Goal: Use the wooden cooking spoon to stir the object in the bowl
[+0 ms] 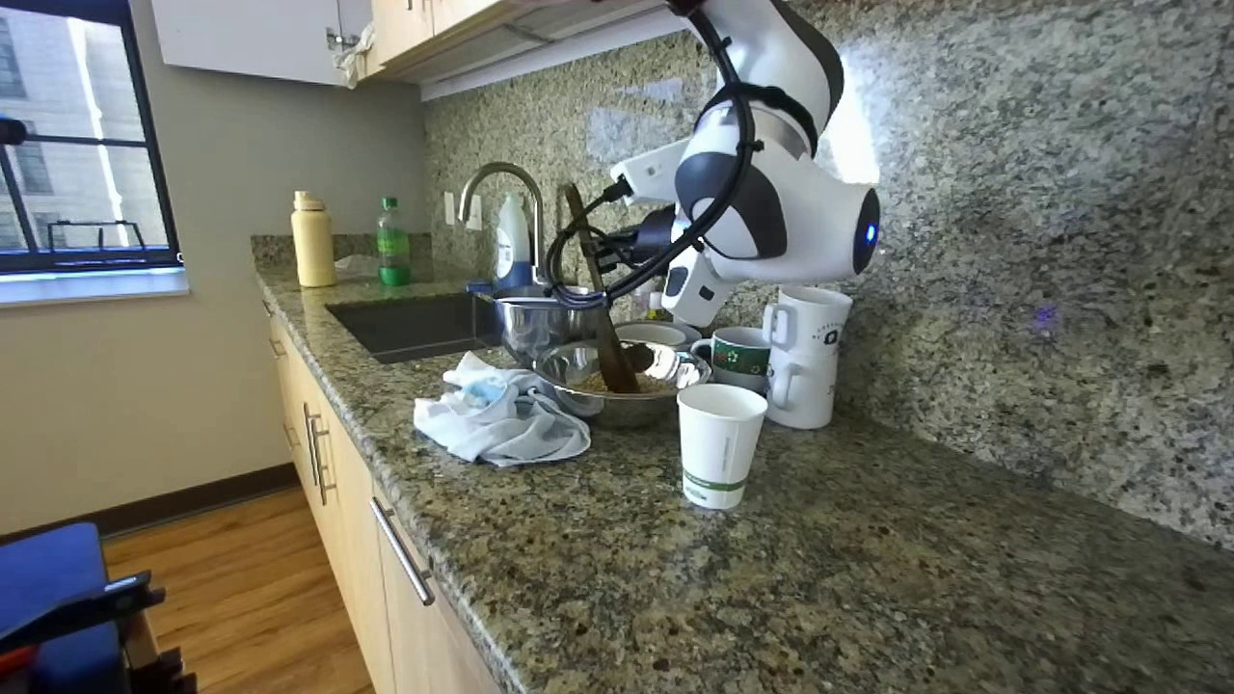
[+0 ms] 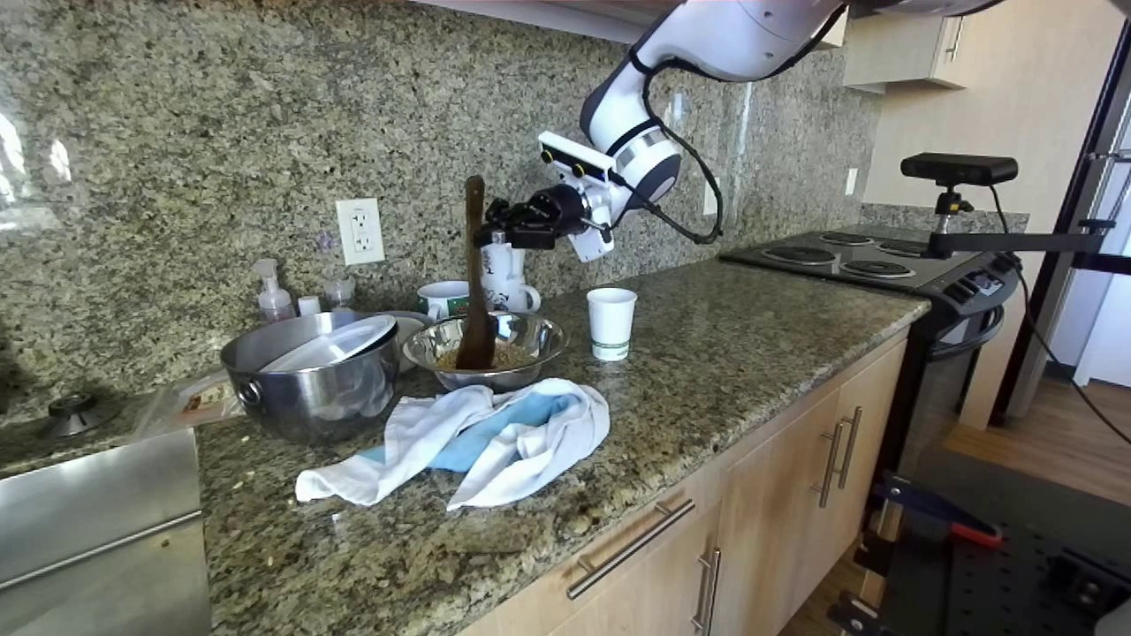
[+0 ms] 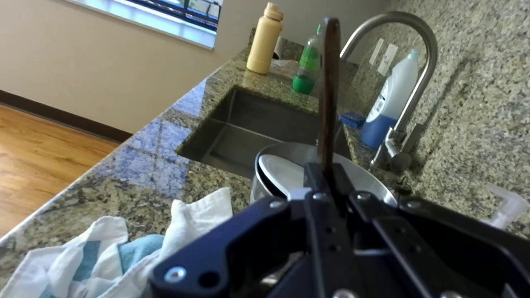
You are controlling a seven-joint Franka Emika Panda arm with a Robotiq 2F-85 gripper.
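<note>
The wooden cooking spoon [image 2: 476,291] is long and brown and stands nearly upright, slightly tilted, in both exterior views [image 1: 609,352]. Its broad lower end is in the shiny metal bowl [image 2: 504,381], touching or sunk in the tan grainy contents [image 2: 511,355]; its very tip is hidden. The bowl also shows in an exterior view [image 1: 631,413]. My gripper [image 2: 488,231] is above the bowl, shut on the spoon's handle. In the wrist view the fingertips [image 3: 329,174] close on the handle [image 3: 328,91], which rises above them. The bowl is mostly hidden there.
A white paper cup [image 1: 721,443] stands beside the bowl. A metal pot [image 2: 309,397] with a lid inside is on its other side. A crumpled cloth [image 2: 530,442] lies in front. Stacked white mugs [image 1: 805,366] and a green mug [image 1: 740,357] stand by the wall.
</note>
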